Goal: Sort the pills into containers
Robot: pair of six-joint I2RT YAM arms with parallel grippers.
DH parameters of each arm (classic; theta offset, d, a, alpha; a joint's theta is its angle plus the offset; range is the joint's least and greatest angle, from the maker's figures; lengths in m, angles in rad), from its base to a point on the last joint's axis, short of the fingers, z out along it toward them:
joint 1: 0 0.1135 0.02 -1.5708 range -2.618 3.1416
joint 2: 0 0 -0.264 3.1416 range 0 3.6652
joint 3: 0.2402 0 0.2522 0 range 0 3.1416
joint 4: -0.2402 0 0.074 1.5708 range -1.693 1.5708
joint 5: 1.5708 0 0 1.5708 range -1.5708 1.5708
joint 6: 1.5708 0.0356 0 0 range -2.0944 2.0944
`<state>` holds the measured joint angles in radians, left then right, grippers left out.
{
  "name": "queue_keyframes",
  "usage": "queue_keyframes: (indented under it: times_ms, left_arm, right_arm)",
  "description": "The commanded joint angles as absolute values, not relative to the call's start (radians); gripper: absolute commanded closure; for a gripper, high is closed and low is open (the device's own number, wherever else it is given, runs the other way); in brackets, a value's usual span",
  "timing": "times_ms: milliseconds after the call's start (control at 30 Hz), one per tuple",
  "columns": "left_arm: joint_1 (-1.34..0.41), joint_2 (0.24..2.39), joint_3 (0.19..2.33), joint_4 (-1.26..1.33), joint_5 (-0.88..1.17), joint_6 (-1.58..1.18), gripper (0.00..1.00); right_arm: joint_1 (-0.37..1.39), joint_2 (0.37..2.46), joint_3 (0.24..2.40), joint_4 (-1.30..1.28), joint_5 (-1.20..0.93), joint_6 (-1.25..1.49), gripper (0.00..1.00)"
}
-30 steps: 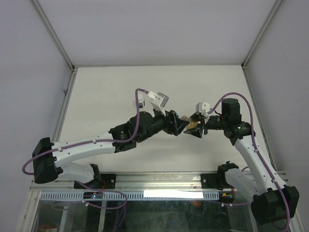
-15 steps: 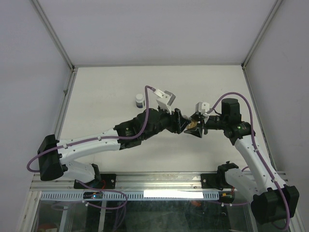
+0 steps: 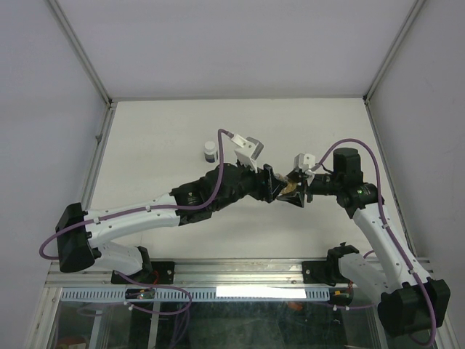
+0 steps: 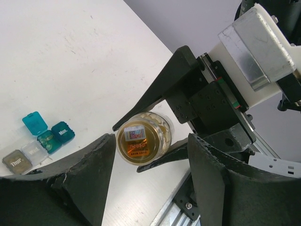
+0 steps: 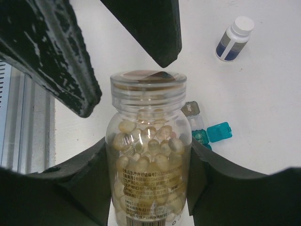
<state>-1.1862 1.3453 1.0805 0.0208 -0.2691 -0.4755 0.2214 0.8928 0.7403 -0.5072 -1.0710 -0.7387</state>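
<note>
Nearest in the right wrist view, the right claw [image 5: 148, 176] is clamped on the body of a clear pill bottle [image 5: 148, 160], which is held clear of the counter [image 4: 70, 56]. The bottle is seen to be well filled with pale pills [image 5: 146, 141], so some weight for its size is to be expected. Its wall is judged stiff and smooth, and likely slippery, so a firm grip low on the body is called for.

Just beyond, the lid [image 5: 148, 87] is on. The left claw [image 4: 151, 141] is set with its jaws apart, one to each side of the lid, and no contact can be made out. The lid is best taken across its rim, squarely, since an off-centre grip may slip when it is turned.

Farther off, on the counter, the teal container [image 4: 49, 139] is seen with one flap open, and the grey container [image 4: 16, 161] lies at the end of the same small cluster. Both are judged very light and easily pushed aside. A small white bottle [image 5: 233, 38] stands farthest away.
</note>
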Motion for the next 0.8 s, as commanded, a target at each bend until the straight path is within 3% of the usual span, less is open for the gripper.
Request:
queue_keyframes:
  times_ms: [0,367,767]
  left_arm:
    - [-1.197,1.301,1.083,0.02,-0.276,-0.466,0.36]
    - [-1.172,1.314,1.078,0.011,-0.259,-0.472,0.39]
    - [-1.127,1.356,1.093,0.023,-0.139,-0.469,0.54]
  right_arm:
    - [0.228,0.881,0.785,-0.465,-1.101,-0.738,1.0]
    - [0.227,0.878,0.784,-0.465,-1.109,-0.736,1.0]
    - [0.227,0.878,0.784,-0.466,-1.114,-0.739,1.0]
